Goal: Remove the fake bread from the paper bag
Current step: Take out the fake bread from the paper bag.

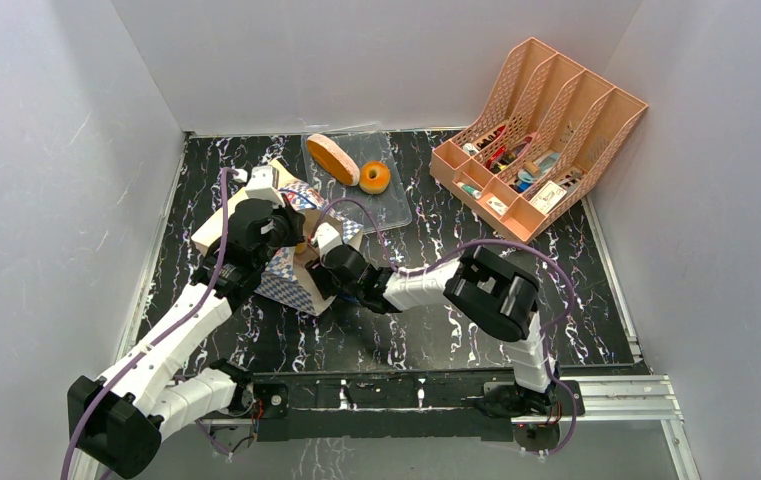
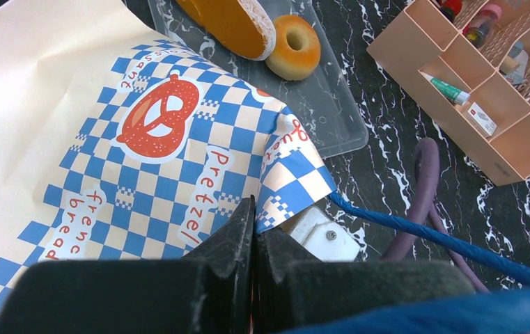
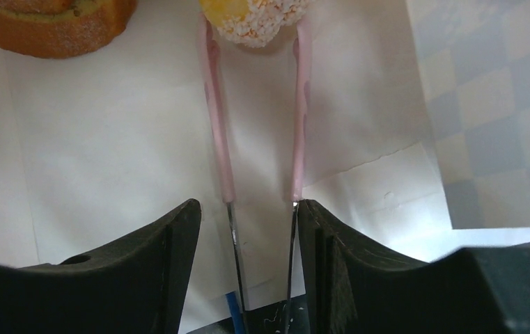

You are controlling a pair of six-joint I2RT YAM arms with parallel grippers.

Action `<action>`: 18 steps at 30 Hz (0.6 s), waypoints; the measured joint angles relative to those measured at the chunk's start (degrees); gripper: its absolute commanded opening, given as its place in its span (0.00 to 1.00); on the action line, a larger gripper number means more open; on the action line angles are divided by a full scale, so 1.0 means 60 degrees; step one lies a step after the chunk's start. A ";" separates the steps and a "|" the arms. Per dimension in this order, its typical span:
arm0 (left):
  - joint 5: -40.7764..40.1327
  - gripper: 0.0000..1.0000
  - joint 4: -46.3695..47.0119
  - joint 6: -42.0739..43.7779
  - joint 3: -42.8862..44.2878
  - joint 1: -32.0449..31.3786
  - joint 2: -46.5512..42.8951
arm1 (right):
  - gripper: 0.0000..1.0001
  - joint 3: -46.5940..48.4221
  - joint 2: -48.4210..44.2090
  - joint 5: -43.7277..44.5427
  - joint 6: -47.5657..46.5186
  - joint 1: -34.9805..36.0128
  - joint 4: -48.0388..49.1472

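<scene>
The paper bag lies on its side at centre left of the table, mouth toward the right arm. My left gripper is shut on the checkered rim of the paper bag. My right gripper reaches into the bag's mouth, closing on pink-tipped metal tongs. The tong tips stand open on either side of a sugar-crusted bun inside the bag. A golden bread slice lies further in, at left. An oval loaf and a ring donut rest on the clear tray.
A pink lattice organizer with small items stands at the back right. The bag's blue cord handle trails over the black marbled table beside a purple cable. Grey walls close in the left, back and right sides.
</scene>
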 measured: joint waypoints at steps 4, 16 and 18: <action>0.0087 0.00 0.0007 0.0015 0.0000 0.0000 0.0044 | 0.44 0.0000 0.0277 -0.0211 -0.0007 -0.0058 0.0208; 0.0244 0.00 0.0055 0.0044 0.0000 0.0000 0.0299 | 0.08 0.0004 0.0583 -0.1027 0.0157 -0.0452 0.1049; 0.0244 0.00 0.0076 0.0044 0.0000 0.0000 0.0302 | 0.03 0.0004 0.0583 -0.1126 0.0211 -0.0470 0.1071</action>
